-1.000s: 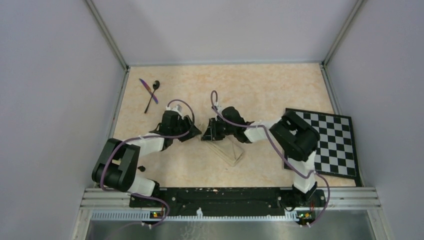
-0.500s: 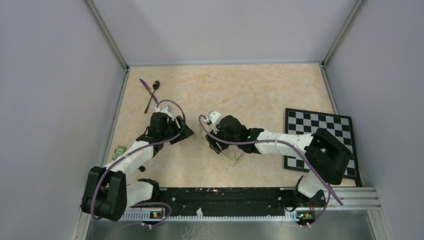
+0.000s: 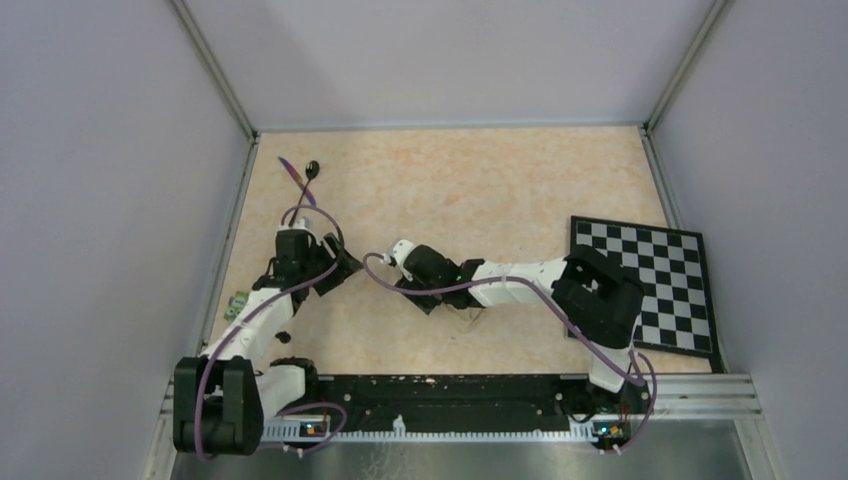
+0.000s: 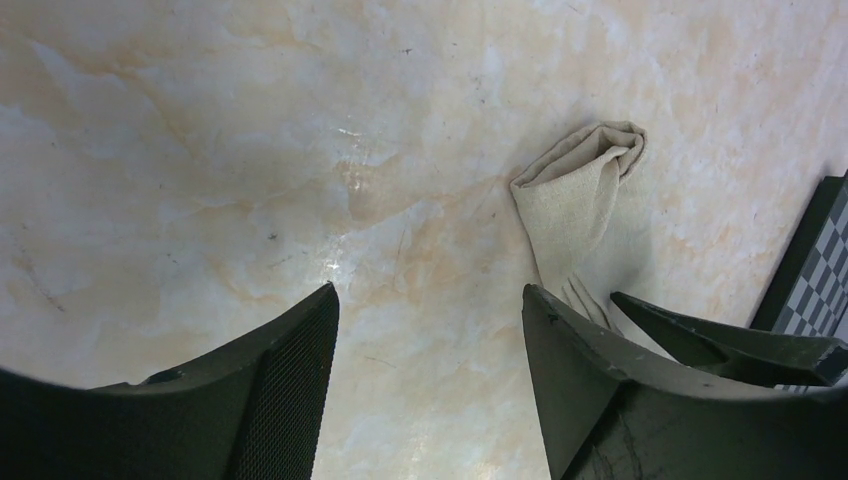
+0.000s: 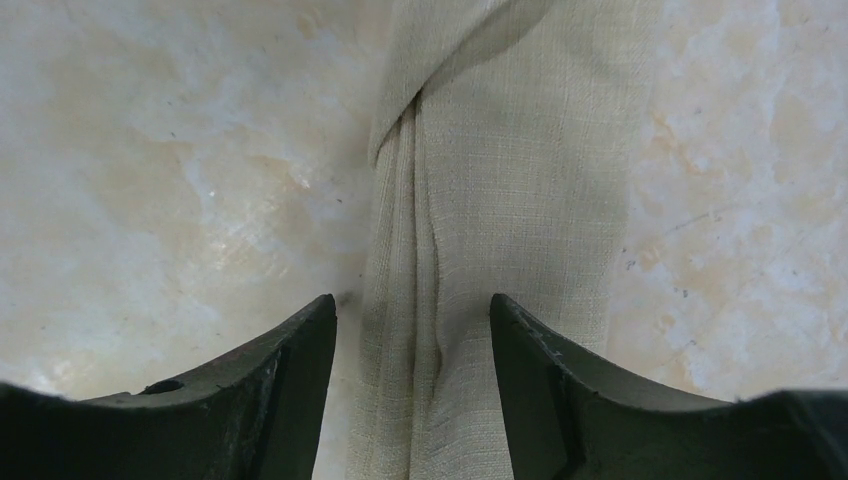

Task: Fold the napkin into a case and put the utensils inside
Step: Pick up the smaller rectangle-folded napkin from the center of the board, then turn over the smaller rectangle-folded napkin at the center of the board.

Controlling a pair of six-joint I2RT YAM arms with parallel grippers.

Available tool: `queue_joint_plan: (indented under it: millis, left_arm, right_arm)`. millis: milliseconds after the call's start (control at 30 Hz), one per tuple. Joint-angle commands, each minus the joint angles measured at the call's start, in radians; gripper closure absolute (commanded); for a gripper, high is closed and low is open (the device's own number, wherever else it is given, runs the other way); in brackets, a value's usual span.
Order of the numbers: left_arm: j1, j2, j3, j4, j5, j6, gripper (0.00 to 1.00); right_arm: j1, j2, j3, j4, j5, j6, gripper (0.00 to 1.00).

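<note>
on the table (image 3: 520, 170) the folded napkin (image 5: 500, 200) is let go; the right gripper (image 5: 411, 302) is half open and closing on it. the left gripper (image 4: 430, 295), open wider, is sent from the napkin toward the utensils (image 3: 305, 180).

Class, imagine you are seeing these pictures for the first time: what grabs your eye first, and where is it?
The black-and-white checkerboard at the right edge of the pale table stands out most. Next comes the folded beige napkin, lying mid-table and framed by the open right hand. The black spoon and purple knife lie together near the far left corner.
</note>
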Motion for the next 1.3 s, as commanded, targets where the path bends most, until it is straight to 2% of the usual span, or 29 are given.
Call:
queue_joint_plan:
  millis: [0, 67, 100, 200, 300, 467, 600, 767, 867, 1000, 1100, 1267]
  left_arm:
    - [0.012, -0.038, -0.022, 0.007, 0.026, 0.013, 0.27]
    - [0.014, -0.048, -0.029, 0.012, 0.032, 0.008, 0.27]
    - [0.015, -0.052, -0.030, 0.014, 0.035, 0.006, 0.27]
    - [0.016, -0.058, -0.032, 0.017, 0.038, 0.002, 0.27]
    - [0.018, -0.060, -0.031, 0.014, 0.032, 0.002, 0.27]
    - [0.018, -0.085, -0.026, -0.005, 0.026, 0.003, 0.27]
    - [0.020, -0.123, -0.012, -0.041, 0.011, 0.001, 0.27]
    - [0.020, -0.204, 0.032, -0.107, -0.030, 0.003, 0.27]
    - [0.019, -0.256, 0.059, -0.139, -0.045, 0.006, 0.26]
    - [0.019, -0.292, 0.083, -0.147, -0.031, 0.020, 0.26]
    - [0.018, -0.286, 0.093, -0.144, 0.012, 0.031, 0.26]
    - [0.018, -0.240, 0.076, -0.064, 0.188, 0.036, 0.25]
  right_arm:
    - [0.026, 0.029, 0.035, -0.011, 0.067, 0.008, 0.42]
    - [0.032, 0.042, 0.028, -0.011, 0.095, 0.036, 0.44]
    - [0.035, 0.045, 0.023, -0.005, 0.123, 0.047, 0.48]
    - [0.052, 0.046, 0.009, 0.017, 0.230, 0.077, 0.73]
    - [0.060, 0.007, 0.001, 0.047, 0.245, 0.101, 0.99]
    - [0.053, -0.057, 0.046, 0.032, 0.151, 0.194, 1.00]
    - [-0.017, -0.104, 0.047, 0.066, -0.198, 0.416, 1.00]
    - [-0.106, -0.114, -0.099, 0.412, -0.569, 0.797, 1.00]
    - [-0.147, -0.057, -0.212, 0.742, -0.721, 1.045, 1.00]
    - [-0.216, 0.109, -0.334, 1.197, -0.823, 1.350, 1.00]
    - [-0.261, 0.185, -0.382, 1.386, -0.855, 1.415, 1.00]
    - [-0.368, 0.191, -0.455, 1.383, -0.910, 1.353, 1.00]
